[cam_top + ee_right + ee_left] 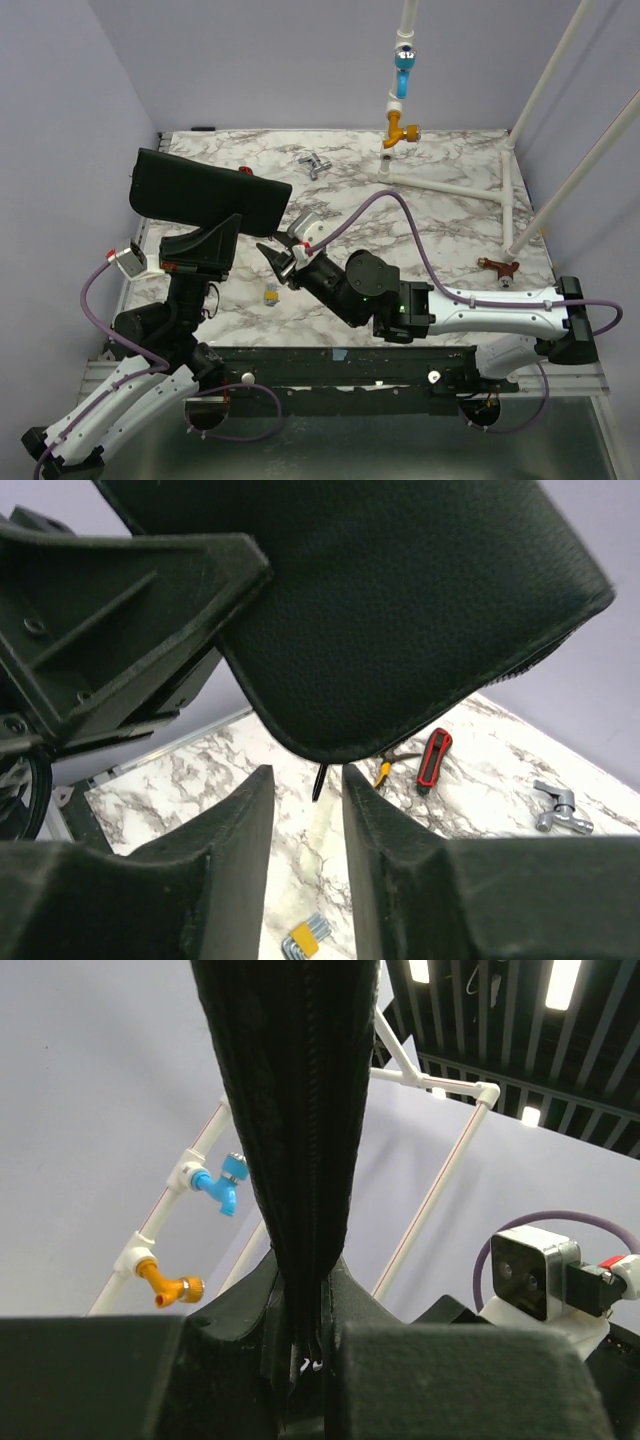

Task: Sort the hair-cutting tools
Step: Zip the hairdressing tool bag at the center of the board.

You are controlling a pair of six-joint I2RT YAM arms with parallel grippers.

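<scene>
**A:** L gripper (305, 1285) is clamped hard on the black zip case (205, 190). The zipper edge is pinched btwn the fingers, and the case stands straight up out of them in the L wrist cam

**B:** Copy. From the top cam the case is held up off the marble table (470, 225), over its left side. And the R gripper (277, 260)?

**A:** R jaws stand apart, aimed at the case's lower right corner. Close to it, but I can't tell if they're touching

**B:** Where's the zipper pull?

**A:** R wrist cam only. It's a slim black strip poking out just under the case's curved edge, in line w/ the gap btwn the R fingers. Can't tell if it lies on the marble or hangs from the case

**B:** Other bits on the table?

**A:** Yellow-handled pliers (385, 770) & red-handled tool (433, 757) lie side by side beyond the case. A silver tap (558, 808) is further right, and a yellow hex-key set (305, 940) is on the marble near the R fingers
</scene>
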